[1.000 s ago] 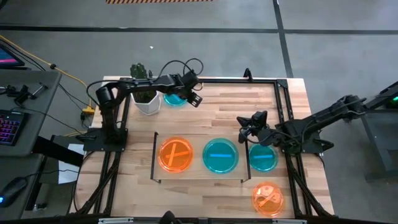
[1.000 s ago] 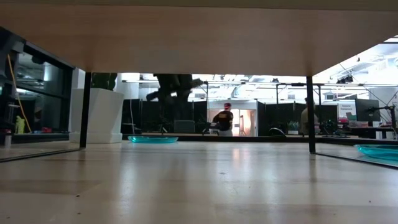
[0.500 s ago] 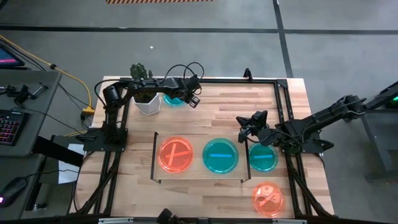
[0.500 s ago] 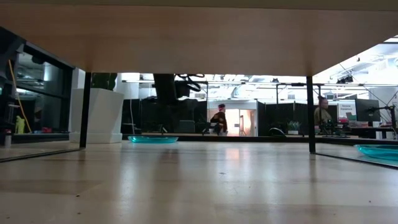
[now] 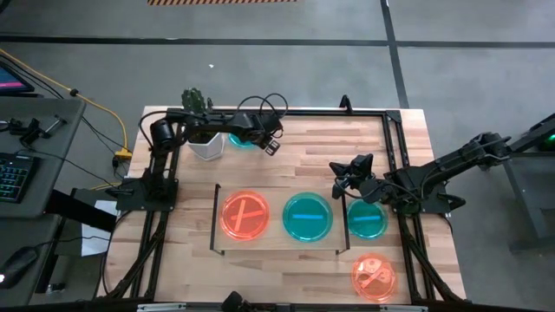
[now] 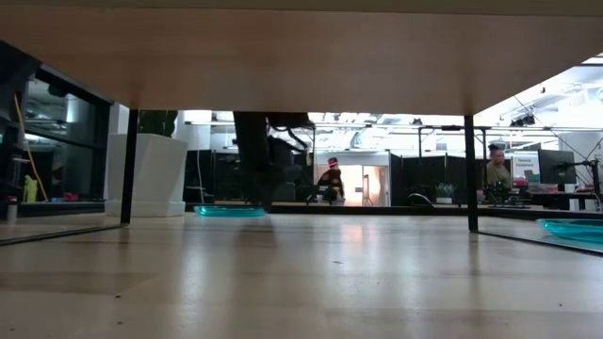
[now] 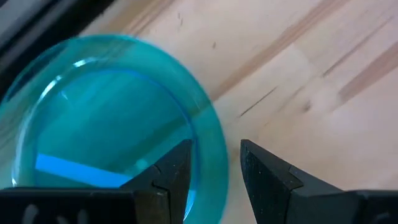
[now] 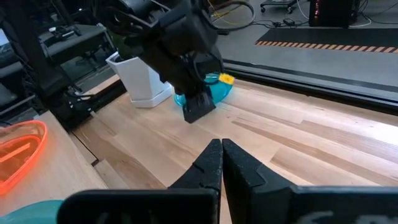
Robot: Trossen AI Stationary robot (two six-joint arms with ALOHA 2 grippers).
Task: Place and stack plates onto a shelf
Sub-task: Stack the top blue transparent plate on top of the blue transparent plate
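Bystanders around the wooden tabletop (image 5: 295, 165)
White cactus pot (image 5: 205, 143) at far left; keyboard (image 5: 12, 179) off left; person (image 6: 331, 181) seen far behind; yellow cable (image 5: 121, 130).

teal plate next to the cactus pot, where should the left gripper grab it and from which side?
By the rim, from above. The teal plate lies flat on the tabletop beside the cactus pot, so only its thin raised edge offers a pinch. The left gripper is open and straddles the rim on the side away from the pot, one finger inside, one outside; closing there looks best.
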